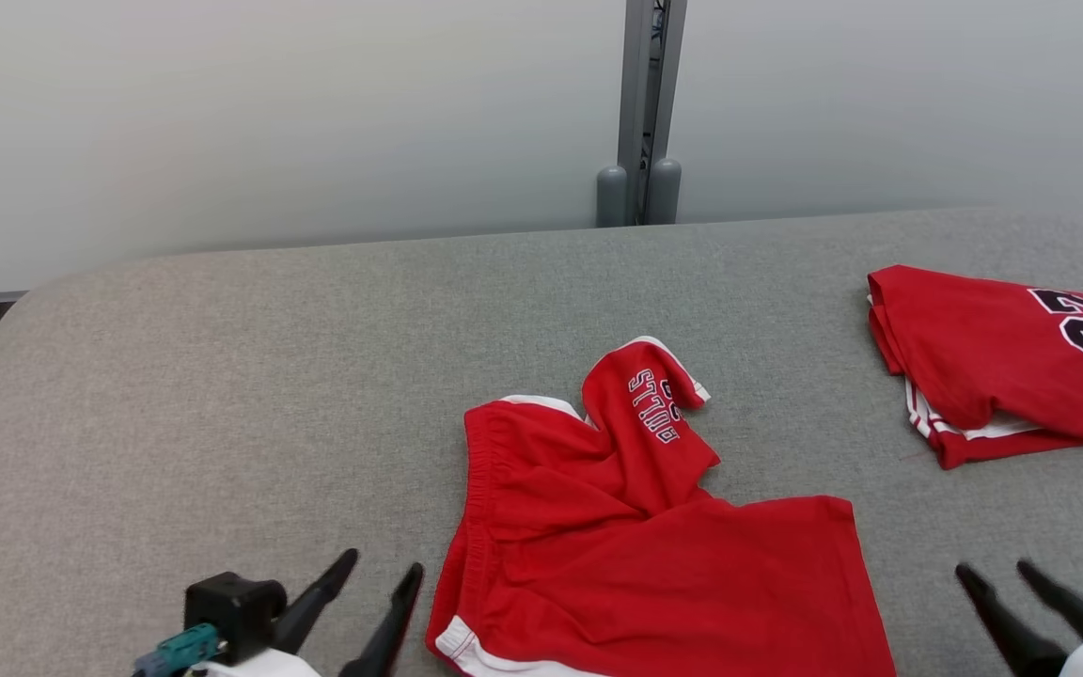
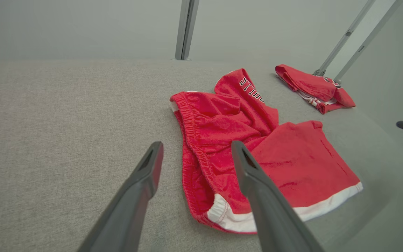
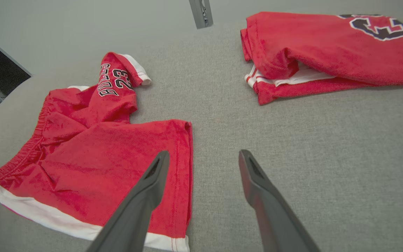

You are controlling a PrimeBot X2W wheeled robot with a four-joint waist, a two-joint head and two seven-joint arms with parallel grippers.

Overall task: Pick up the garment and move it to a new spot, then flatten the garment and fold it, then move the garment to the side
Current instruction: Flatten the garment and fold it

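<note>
Both pairs of jaws apart, shorts [image 1: 635,574] lying crosswise, waistband [image 1: 478,508] leftward, hem [image 1: 859,574] rightward

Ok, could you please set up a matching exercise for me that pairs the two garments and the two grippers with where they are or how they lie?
Things:
1. red shorts
2. folded red garment
3. left gripper
4. right gripper

Places or states:
A. open and empty, beside the shorts' waistband
B. folded, at the grey table's far right
C. open and empty, off the shorts' edge opposite the waistband
D. unfolded mid-table, one leg flipped up

Pairs: 1-D, 2-B, 3-A, 4-C.
</note>
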